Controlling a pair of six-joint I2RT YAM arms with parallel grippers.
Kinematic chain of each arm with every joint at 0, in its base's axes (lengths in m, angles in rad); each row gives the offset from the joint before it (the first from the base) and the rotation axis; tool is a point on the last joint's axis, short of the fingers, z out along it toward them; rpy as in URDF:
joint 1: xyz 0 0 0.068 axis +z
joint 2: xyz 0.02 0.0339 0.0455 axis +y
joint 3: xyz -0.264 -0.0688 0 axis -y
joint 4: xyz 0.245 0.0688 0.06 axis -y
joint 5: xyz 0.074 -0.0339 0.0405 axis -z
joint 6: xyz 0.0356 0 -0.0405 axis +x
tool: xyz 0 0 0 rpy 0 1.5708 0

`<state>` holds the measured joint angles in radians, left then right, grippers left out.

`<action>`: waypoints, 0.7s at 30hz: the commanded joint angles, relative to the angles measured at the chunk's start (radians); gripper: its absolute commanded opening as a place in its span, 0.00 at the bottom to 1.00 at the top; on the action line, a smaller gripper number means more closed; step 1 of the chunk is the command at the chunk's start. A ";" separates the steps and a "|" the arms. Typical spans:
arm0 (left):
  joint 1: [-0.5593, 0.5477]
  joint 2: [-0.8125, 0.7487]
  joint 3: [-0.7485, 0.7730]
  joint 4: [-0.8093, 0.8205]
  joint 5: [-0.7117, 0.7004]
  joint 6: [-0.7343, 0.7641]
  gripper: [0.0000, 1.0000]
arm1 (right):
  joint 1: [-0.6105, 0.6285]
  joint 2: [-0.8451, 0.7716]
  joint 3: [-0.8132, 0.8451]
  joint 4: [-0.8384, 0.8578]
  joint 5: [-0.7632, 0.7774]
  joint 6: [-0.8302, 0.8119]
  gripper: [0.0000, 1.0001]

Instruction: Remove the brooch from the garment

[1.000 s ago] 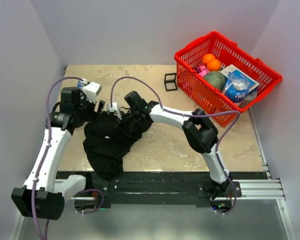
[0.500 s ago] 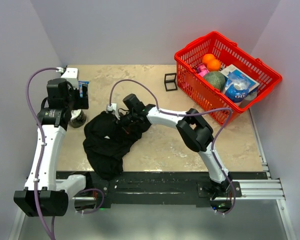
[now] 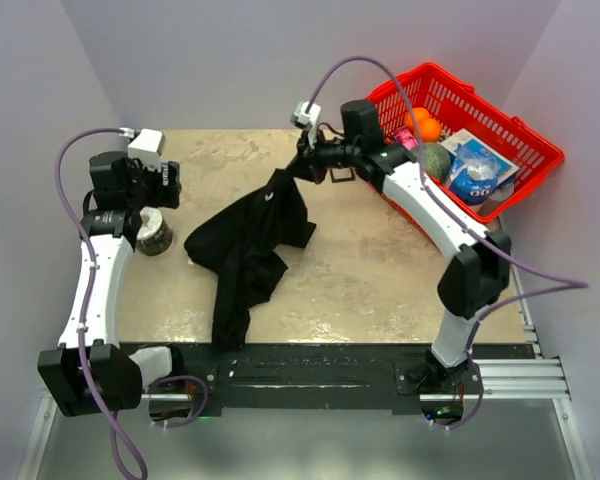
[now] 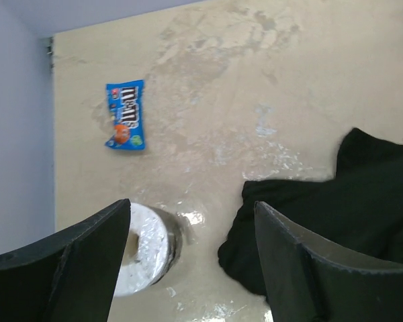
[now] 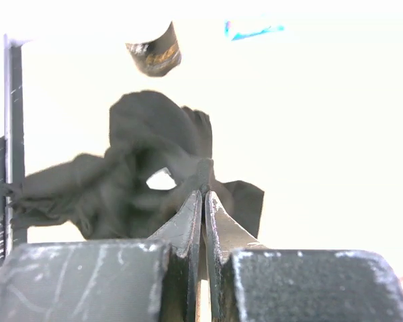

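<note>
**Shirt hoisted by one edge; brooch likely in view.**

Top view: the right gripper (image 3: 302, 166), raised well to the right of the tin (image 3: 153, 232), is clamped on an edge of the shirt (image 3: 248, 240). The shirt hangs limp down to the table just right of the tin. The left gripper (image 3: 168, 186) stands over the tin. Left wrist view: the jaws are wide apart and empty, with the tin below and the shirt hem to its right. Right wrist view: the fingers are pressed together on a fold of cloth, with the tin beyond. A small pale piece, likely the brooch, shows in the top view on the cloth just below the right gripper. Judged: the cloth is light and soft, likely to slip and bunch. The brooch is small and hard, best pinched at its rim with the cloth held taut.
</note>
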<state>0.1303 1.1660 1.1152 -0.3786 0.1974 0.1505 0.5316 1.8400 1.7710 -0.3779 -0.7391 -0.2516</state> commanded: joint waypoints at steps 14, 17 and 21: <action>-0.017 0.149 -0.008 -0.161 0.330 0.192 0.78 | -0.078 -0.329 -0.473 -0.127 0.218 -0.271 0.46; -0.018 0.135 -0.032 -0.102 0.284 0.089 0.79 | -0.033 -0.321 -0.447 -0.061 0.156 -0.360 0.52; -0.034 0.184 0.001 -0.095 0.240 -0.048 0.80 | 0.089 -0.198 -0.406 -0.059 0.145 -0.518 0.55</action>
<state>0.1146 1.3231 1.0920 -0.5163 0.4828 0.2577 0.5125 1.5726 1.3003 -0.4946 -0.5426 -0.5766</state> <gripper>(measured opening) 0.794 0.538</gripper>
